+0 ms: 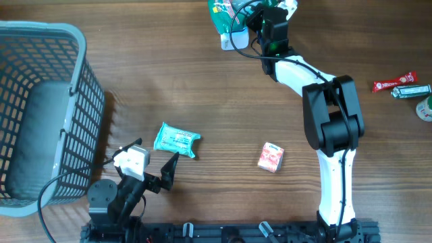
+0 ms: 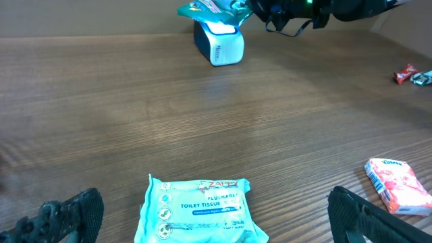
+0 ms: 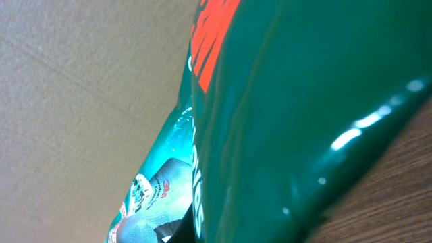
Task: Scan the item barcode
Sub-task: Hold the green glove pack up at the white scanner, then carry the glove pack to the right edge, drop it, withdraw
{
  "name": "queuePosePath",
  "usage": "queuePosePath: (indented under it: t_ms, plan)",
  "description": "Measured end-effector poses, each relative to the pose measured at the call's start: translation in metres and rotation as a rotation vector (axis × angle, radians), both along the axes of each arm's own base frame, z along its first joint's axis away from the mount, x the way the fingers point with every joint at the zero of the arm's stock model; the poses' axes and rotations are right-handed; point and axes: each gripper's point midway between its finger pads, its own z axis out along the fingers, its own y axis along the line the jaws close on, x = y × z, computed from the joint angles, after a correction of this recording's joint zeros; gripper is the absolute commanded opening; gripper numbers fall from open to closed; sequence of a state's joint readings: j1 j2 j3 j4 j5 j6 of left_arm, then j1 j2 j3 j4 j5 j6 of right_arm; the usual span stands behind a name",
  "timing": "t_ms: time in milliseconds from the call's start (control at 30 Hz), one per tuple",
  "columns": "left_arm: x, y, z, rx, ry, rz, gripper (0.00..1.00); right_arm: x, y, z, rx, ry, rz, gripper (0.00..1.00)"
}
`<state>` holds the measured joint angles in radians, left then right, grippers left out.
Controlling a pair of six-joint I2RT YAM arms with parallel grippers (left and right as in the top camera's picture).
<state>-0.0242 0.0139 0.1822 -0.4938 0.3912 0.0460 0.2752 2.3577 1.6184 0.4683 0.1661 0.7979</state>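
Task item: the green bag (image 1: 221, 13) is at the far edge of the table (image 1: 202, 94), held just above the scanner (image 1: 235, 40); in the left wrist view you see it lying over the scanner's top
Right pincer: your right gripper (image 1: 260, 19) is clamped on the green bag, whose glossy film fills its wrist camera
Why held so: judging by the task, the bag hangs there so its printed face meets the scanner window; you cannot see the barcode itself in any view
Left pincer: your left gripper (image 2: 214, 202) stands wide open and holds nothing
Why parked so: it waits raised at the near edge, with the teal tissue pack (image 1: 177, 140) just ahead of its fingers, likely the next item; contact is not visible
Basket: the grey basket (image 1: 81, 81) stands at the left, well apart from the scanner, probably for finished items
Counts: two arms, one scanner, one basket, one green bag, one teal tissue pack, one pink pack (image 1: 271, 157)
Right edge: two snack bars, one red (image 1: 395, 84) and one pale (image 1: 412, 91), plus one round item (image 1: 425, 108) cut off by the frame
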Motion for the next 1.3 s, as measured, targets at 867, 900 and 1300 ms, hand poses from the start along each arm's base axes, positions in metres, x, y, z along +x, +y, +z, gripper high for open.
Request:
queuePosePath:
  t_ms: [867, 900, 1300]
  plan:
    - [0.0, 0.0, 0.0, 0.0, 0.0, 0.0, 1.0, -0.034, -0.219, 0.065, -0.223, 0.205, -0.278, 0.04]
    - [0.0, 0.0, 0.0, 0.0, 0.0, 0.0, 1.0, -0.039, -0.236, 0.054, -0.214, 0.242, -0.277, 0.04]
    - [0.0, 0.0, 0.0, 0.0, 0.0, 0.0, 1.0, -0.098, -0.388, -0.084, -0.087, 0.535, -0.315, 0.24]
